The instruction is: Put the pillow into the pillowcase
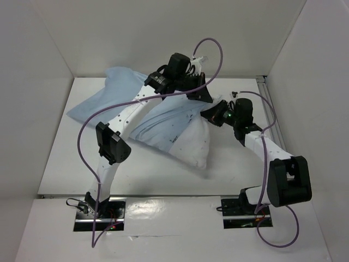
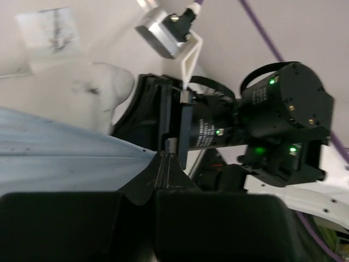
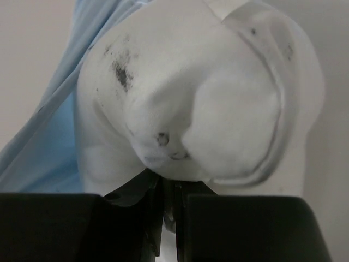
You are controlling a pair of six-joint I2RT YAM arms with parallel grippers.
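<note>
The plump white pillow (image 1: 193,144) lies mid-table, its far part under the light blue pillowcase (image 1: 109,93), which spreads to the far left. My left gripper (image 1: 200,95) reaches over the far end and is shut on the pillowcase's edge; in the left wrist view its jaws (image 2: 165,156) are pressed together where the blue cloth (image 2: 54,153) ends. My right gripper (image 1: 211,115), just right of it, is shut on a corner of the pillow (image 3: 218,109); white fabric sits between its jaws (image 3: 169,183). Blue cloth (image 3: 49,142) shows to the left there.
White walls close in the table on the left, far and right sides. Purple cables (image 1: 218,54) loop over both arms. The small dark item (image 1: 234,94) toward the far right is the right arm's wrist camera. The right arm's wrist (image 2: 272,114) fills the left wrist view, very close.
</note>
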